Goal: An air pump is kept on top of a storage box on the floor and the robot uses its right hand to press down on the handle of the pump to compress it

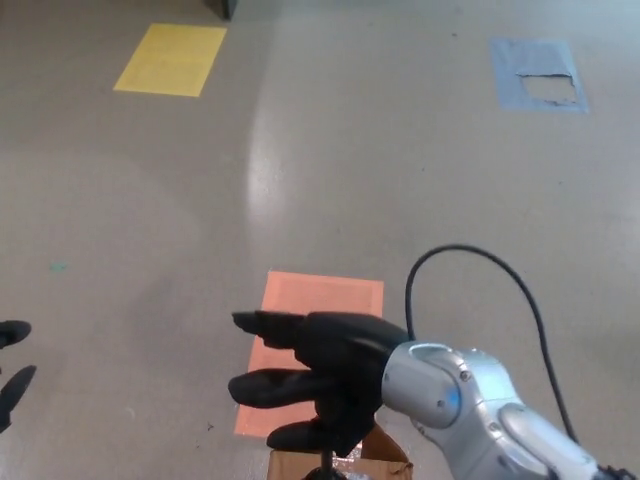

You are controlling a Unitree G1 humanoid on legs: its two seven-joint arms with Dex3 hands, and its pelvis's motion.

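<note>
Pump handle sits partly hidden beneath your right hand point(320, 385), fingers spread and grasping nothing, palm down over the storage box point(340, 465) for pressing.

One robot hand point(315, 385) shows in full, the right, with fingers and a thumb visible on it. At the far left edge, well apart from that hand, two dark fingertips point(12, 360) of the other hand show. Three coloured floor patches appear: one orange point(315, 320) just behind the hand, one yellow point(171, 58) and one grey-blue point(536, 74) well beyond it. One cardboard box point(340, 466) sits directly below the hand.
</note>
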